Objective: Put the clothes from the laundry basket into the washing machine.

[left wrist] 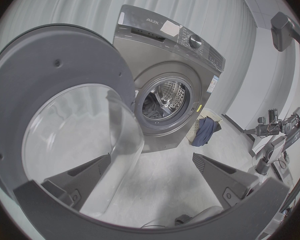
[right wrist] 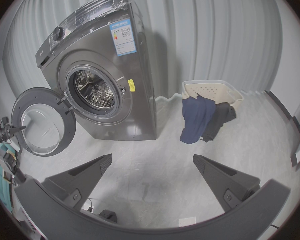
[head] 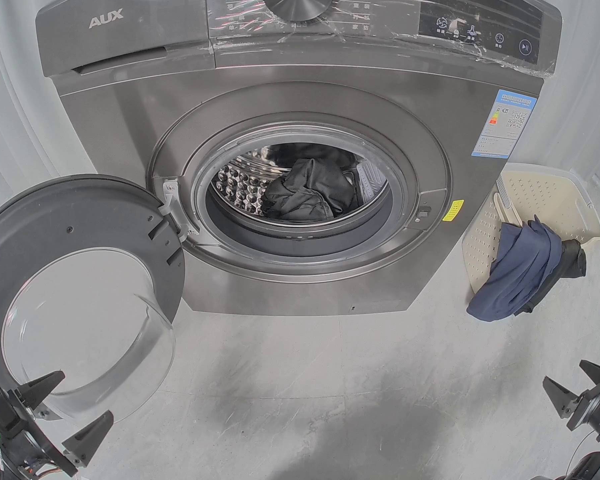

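Over the grey floor, left gripper and right gripper gape empty; tugging the navy garment, frame right, could drag the laundry basket along.

A pale pleated curtain was hung behind; a grey tiled floor was laid beneath, bordered by a white wall.

- washing machine: brushed grey metal, glossy wrap over the panel
- drum: shiny perforated steel
- laundry basket: matt cream plastic
- clothes: soft navy and dark cloth
- floor: smooth pale tile
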